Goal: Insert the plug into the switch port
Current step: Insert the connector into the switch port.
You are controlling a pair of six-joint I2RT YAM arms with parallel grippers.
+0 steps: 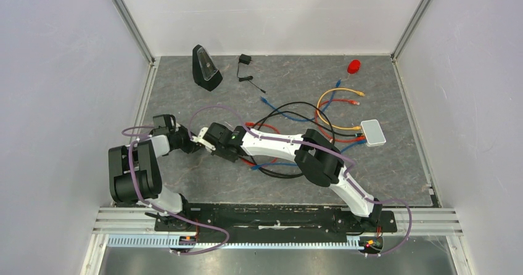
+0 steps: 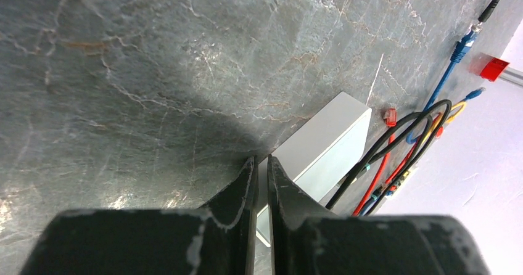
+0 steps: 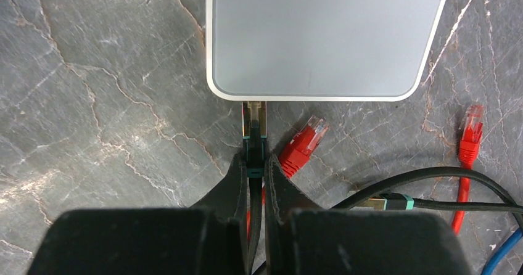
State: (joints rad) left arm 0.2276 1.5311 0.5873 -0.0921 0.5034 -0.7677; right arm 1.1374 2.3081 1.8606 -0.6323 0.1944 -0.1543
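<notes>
The switch is a flat pale grey box (image 3: pixel 327 34) with rounded corners, lying between both grippers (image 1: pixel 198 137). My right gripper (image 3: pixel 254 161) is shut on a black plug (image 3: pixel 254 133) with a teal band. The plug's metal tip meets the box's near edge, and the port itself is hidden under the rim. My left gripper (image 2: pixel 262 159) comes in from the opposite side. Its fingers stand nearly together, and the rim of the box (image 2: pixel 327 139) runs into the thin gap between them. Seen from above, the left gripper (image 1: pixel 188 138) faces the right gripper (image 1: pixel 208 140).
A tangle of black, red, blue and yellow cables (image 1: pixel 308 121) lies right of the grippers. Loose red plugs (image 3: pixel 302 145) lie close to the held plug. A second pale box (image 1: pixel 373 132) sits at the right. A black wedge device (image 1: pixel 205 68), a small adapter (image 1: pixel 245 60) and a red object (image 1: pixel 353 66) are at the back.
</notes>
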